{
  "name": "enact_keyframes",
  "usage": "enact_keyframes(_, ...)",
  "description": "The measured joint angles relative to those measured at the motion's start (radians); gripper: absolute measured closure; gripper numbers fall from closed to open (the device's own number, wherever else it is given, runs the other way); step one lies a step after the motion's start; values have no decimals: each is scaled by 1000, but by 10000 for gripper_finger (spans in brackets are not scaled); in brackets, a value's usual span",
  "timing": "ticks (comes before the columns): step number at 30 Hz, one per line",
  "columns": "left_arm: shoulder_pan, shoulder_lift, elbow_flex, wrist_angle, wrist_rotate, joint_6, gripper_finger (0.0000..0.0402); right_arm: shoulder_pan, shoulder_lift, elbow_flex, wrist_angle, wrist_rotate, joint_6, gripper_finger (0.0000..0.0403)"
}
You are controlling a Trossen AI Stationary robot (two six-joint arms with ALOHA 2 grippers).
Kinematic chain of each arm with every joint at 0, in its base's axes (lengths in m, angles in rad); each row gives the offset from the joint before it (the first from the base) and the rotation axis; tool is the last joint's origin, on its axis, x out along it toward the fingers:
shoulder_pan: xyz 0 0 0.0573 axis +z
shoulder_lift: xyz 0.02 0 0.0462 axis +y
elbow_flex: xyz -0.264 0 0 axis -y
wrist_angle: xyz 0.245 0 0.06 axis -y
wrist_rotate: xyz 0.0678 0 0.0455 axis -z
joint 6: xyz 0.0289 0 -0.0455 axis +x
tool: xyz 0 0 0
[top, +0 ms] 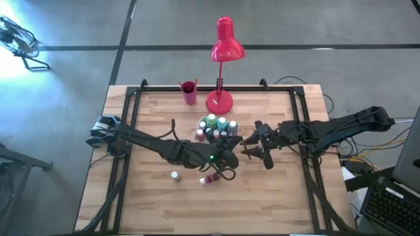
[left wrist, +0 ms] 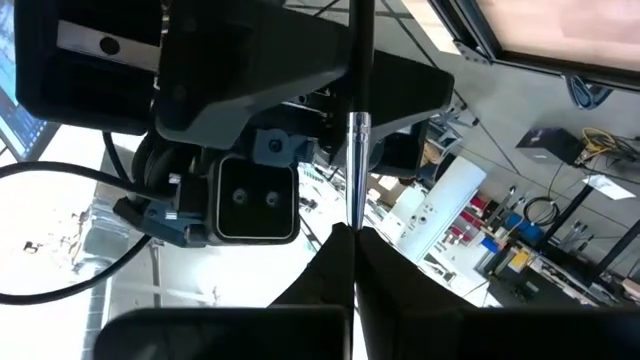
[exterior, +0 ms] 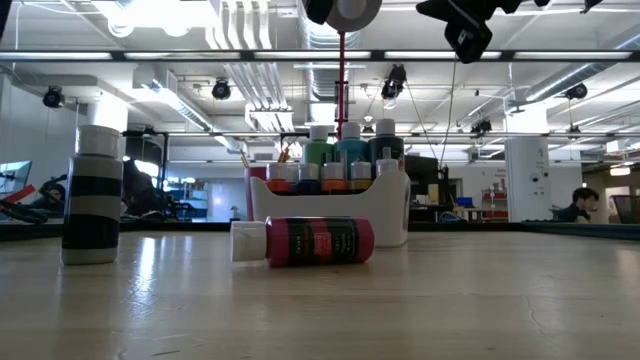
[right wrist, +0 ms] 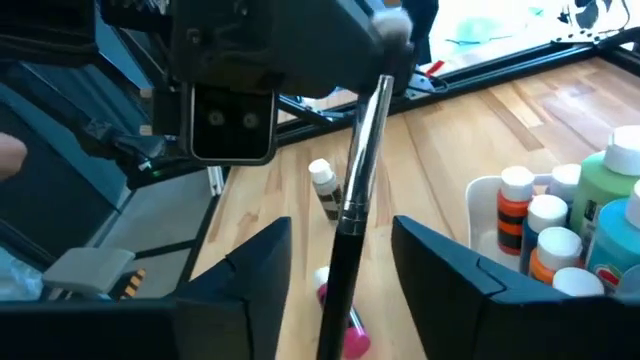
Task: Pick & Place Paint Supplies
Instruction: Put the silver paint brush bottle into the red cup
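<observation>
My left gripper (top: 230,152) is shut on a thin brush (left wrist: 357,130) with a dark handle and a silver ferrule, held in the air above the table's middle. The brush reaches over to my right gripper (top: 251,145), which is open. Its fingers stand on either side of the handle (right wrist: 345,240) with gaps showing, touching nothing. Just beyond both grippers, a white tray (top: 203,122) holds several upright paint bottles (top: 213,124). A red bottle (exterior: 320,241) lies on its side on the table. Another bottle (exterior: 92,195) stands upright to its left. My left gripper pinches the brush between its two shut fingers at one thin end (left wrist: 353,215), short of the silver ferrule. The brush sticks out crosswise to the fingers, across the front of my right gripper. It is lifted clear of the table.
A red desk lamp (top: 223,49) stands at the table's far edge, and a red cup (top: 189,92) with brushes stands to its left. The tray sits close behind the grippers. Bare wood lies toward the near edge, right of the lying bottle (top: 210,178).
</observation>
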State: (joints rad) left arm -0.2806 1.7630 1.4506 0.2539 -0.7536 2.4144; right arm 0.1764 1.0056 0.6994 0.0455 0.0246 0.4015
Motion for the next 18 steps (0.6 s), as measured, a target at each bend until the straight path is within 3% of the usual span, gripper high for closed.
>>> enact_keyframes(4,0,0,0,0,-2,-3,401,0,15,0,-4,1,0,269)
enact_keyframes(9,0,0,0,-6,-3,-31,394,0,20,0,-6,3,-9,370)
enact_keyframes(14,-6,0,0,-10,-21,-212,368,-1,5,0,-17,5,-17,385)
enact_keyframes(18,-14,-4,0,-47,-155,-421,354,0,-40,0,-72,32,-40,385)
